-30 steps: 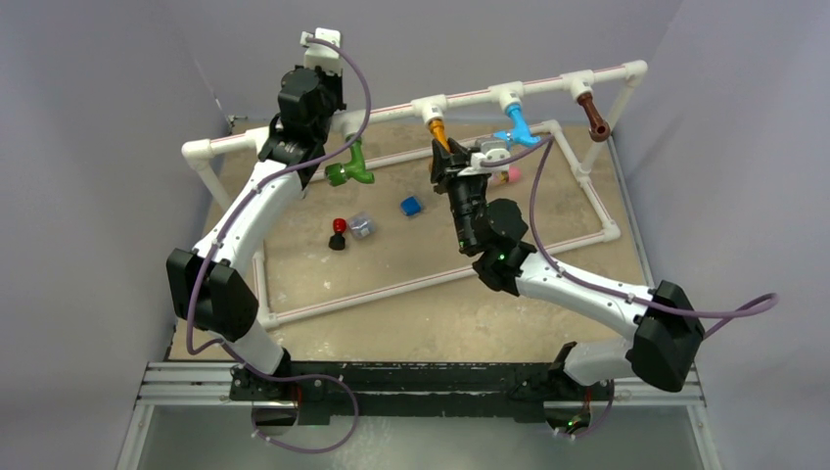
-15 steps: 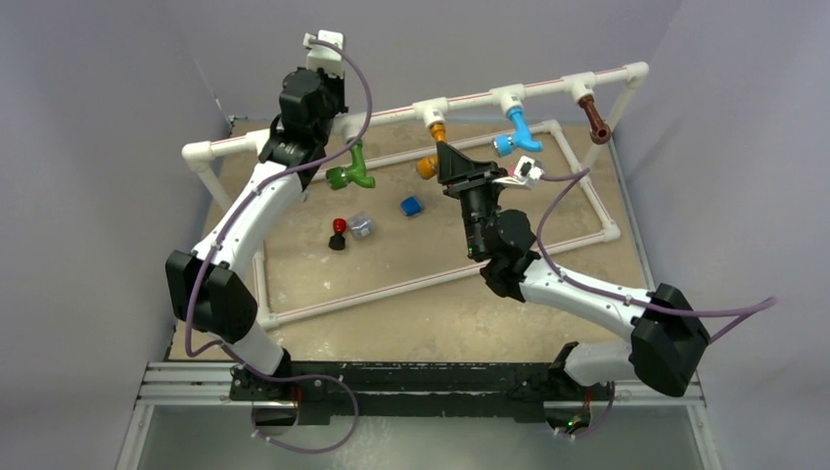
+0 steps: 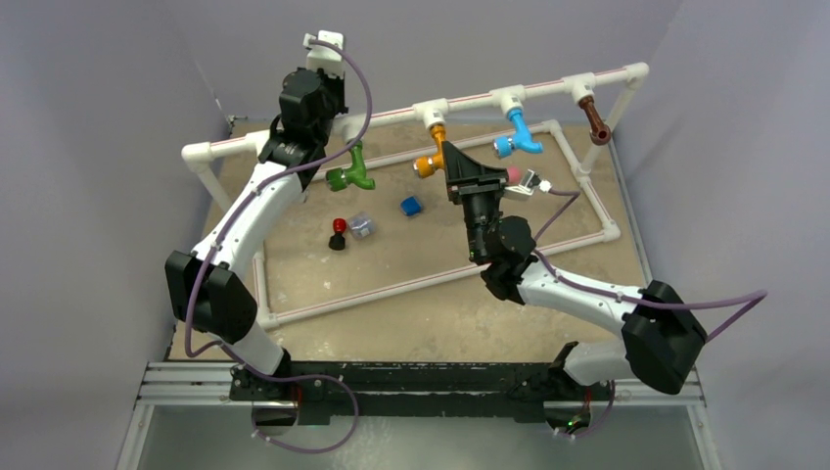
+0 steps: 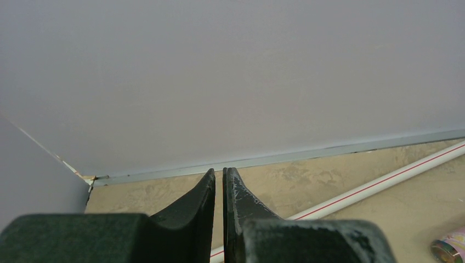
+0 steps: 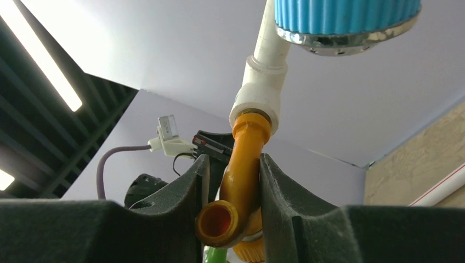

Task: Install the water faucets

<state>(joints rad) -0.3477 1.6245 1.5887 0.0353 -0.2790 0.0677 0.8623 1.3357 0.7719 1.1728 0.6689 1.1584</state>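
R claw (image 5: 233,161) astride orange faucet (image 5: 245,137), little slack

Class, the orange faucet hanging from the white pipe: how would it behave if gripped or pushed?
The orange faucet probably stays stiff: it looks like moulded plastic. Its glossy curved body may slip in a grip. Seated in the white tee, it likely resists pushing.

Your right wrist view cuts the blue tap (image 5: 347,19) at the top edge, leaving only its ridged collar. The right claw (image 5: 234,164) covers the lower end of the orange tap (image 5: 247,137), and the left wrist view's corner clips the pink cylinder (image 4: 451,249).
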